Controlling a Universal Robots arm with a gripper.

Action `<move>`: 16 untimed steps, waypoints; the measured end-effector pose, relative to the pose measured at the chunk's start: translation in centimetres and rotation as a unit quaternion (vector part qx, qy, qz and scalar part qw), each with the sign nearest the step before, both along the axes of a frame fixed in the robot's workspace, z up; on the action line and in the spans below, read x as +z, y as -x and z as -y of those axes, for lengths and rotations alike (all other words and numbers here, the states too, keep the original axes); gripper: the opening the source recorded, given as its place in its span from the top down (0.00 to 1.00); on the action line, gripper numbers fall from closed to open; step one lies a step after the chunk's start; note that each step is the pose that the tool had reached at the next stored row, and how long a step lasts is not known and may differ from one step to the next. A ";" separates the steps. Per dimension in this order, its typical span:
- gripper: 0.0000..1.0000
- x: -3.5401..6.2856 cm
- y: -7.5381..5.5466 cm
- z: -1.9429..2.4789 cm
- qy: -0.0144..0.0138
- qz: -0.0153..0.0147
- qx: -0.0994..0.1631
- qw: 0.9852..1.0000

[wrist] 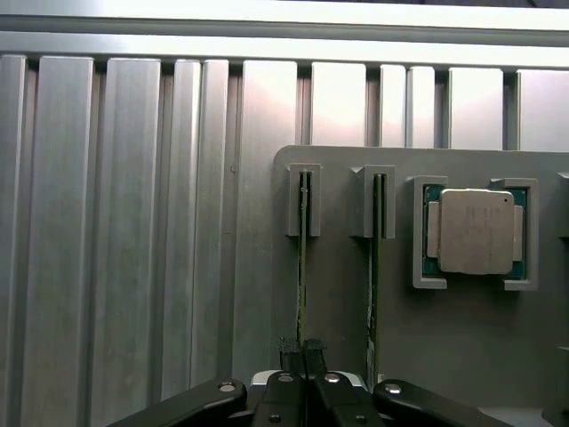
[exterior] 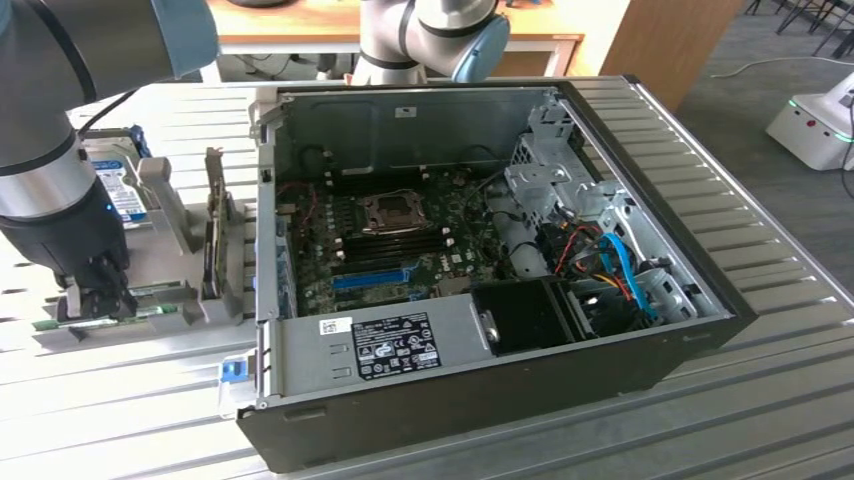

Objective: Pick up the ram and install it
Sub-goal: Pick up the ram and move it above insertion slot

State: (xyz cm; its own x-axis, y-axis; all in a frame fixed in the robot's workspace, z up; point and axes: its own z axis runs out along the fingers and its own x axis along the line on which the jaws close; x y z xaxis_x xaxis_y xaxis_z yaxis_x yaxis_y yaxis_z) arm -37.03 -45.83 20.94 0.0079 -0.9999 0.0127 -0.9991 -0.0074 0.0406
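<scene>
While over the grey slotted holder plate, jaws pinch the slim green ram stick, standing on edge.

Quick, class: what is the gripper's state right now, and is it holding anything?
Gripper: closed on the ram, which stands on edge in the grey holder.

I work in a robotics lab. Under my tool runs a ribbed bare-aluminium table; on it a grey slotted holder plate keeps a thin green ram stick and a square silver processor chip in fitted pockets. Beside my tool lies an opened black desktop computer case; far beyond it are grey carpet, a pale wooden desk and a white boxy machine with a green light.
</scene>
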 end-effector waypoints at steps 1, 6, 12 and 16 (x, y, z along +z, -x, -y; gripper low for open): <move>0.88 0.00 0.0 0.00 0.000 0.000 0.000 1.000; 0.88 0.08 0.0 0.00 0.000 0.000 0.000 1.000; 0.88 0.12 0.0 0.00 0.000 0.000 0.000 1.000; 0.88 0.12 0.0 0.00 0.000 0.000 0.000 1.000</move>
State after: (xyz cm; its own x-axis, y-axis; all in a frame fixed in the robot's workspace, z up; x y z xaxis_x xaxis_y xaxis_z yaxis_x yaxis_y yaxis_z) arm -37.03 -45.83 21.06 0.0080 -0.9999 0.0128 -0.9991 -0.0075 0.0408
